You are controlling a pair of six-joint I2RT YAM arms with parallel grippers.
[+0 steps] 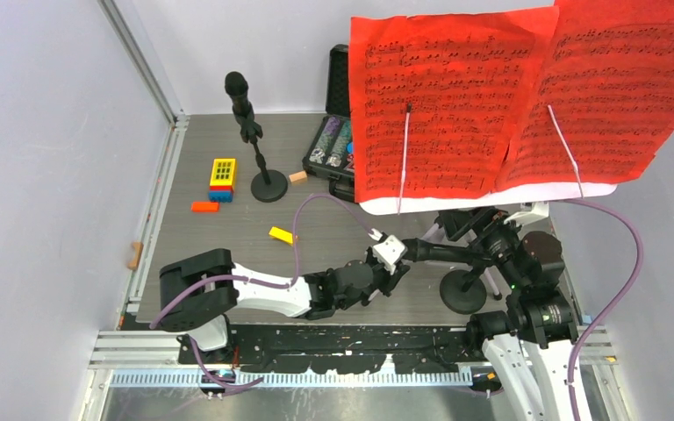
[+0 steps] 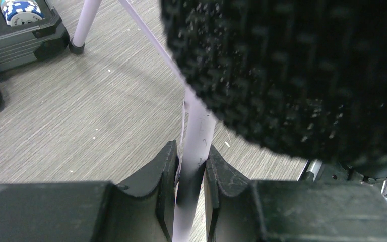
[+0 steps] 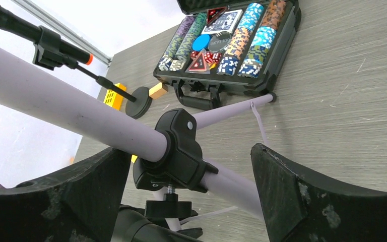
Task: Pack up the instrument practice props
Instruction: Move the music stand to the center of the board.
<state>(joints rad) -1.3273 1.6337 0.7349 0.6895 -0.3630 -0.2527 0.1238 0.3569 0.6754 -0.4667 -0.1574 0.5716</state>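
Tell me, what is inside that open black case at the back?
Rows of coloured poker chips fill the case, with a few loose pieces between them. From above, the red pages cover most of it.

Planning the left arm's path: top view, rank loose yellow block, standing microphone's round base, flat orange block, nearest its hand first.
From the left hand:
1. yellow block, to its left.
2. round base, back left.
3. orange block, far left.

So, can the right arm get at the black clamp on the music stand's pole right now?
Probably yes: the right gripper is open and straddles the black clamp on the pale lavender pole, with nothing in between.
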